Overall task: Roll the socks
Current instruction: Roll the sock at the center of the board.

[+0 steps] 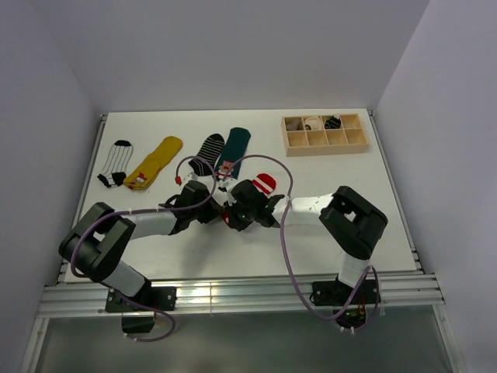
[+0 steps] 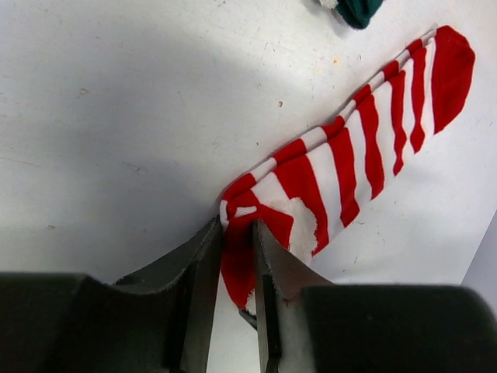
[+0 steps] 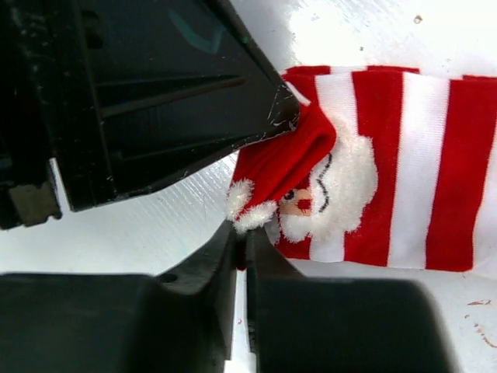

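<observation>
The red-and-white striped Santa sock (image 1: 264,184) lies flat in the table's middle. My left gripper (image 1: 224,208) is shut on its cuff end; the left wrist view shows red fabric (image 2: 238,256) pinched between the fingers, the sock (image 2: 365,148) stretching up right. My right gripper (image 1: 233,219) is shut on the same cuff edge, right beside the Santa figure (image 3: 326,186) on the sock (image 3: 404,163); the left gripper's black body (image 3: 155,101) presses the cuff from above. The dark green sock (image 1: 234,149) and a black, white-striped sock (image 1: 208,153) lie farther back.
A white sock with black stripes (image 1: 116,163) and a yellow sock (image 1: 155,162) lie at the back left. A wooden compartment tray (image 1: 324,132) at the back right holds rolled socks. A dark green sock's tip (image 2: 356,11) shows in the left wrist view.
</observation>
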Robot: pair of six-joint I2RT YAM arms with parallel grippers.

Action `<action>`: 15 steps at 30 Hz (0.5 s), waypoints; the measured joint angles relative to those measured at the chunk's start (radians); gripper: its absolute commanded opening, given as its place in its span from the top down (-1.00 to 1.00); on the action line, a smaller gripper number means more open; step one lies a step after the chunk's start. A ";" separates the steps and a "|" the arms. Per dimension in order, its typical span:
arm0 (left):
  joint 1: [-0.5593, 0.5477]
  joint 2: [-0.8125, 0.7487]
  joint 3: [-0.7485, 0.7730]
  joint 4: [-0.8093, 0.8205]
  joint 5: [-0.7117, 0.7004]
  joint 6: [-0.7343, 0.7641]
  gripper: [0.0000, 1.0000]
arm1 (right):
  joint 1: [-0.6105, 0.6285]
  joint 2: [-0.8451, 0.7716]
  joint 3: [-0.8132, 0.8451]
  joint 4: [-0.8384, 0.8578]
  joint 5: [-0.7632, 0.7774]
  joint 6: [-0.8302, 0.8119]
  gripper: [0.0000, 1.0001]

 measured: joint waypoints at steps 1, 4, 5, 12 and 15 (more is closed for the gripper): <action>0.000 0.000 0.000 0.000 0.000 0.000 0.39 | 0.000 0.000 0.002 -0.003 -0.001 0.000 1.00; 0.000 -0.015 -0.003 -0.013 -0.001 0.000 0.30 | -0.014 0.000 0.002 -0.008 -0.040 0.004 1.00; -0.001 -0.027 -0.009 -0.020 -0.002 0.000 0.26 | -0.026 0.000 0.002 -0.010 -0.071 0.010 1.00; -0.002 -0.166 -0.090 -0.070 -0.020 -0.001 -0.16 | -0.182 0.035 0.002 0.016 -0.394 0.103 1.00; -0.003 -0.230 -0.132 -0.082 -0.021 -0.006 -0.35 | -0.238 0.085 0.002 0.061 -0.528 0.172 1.00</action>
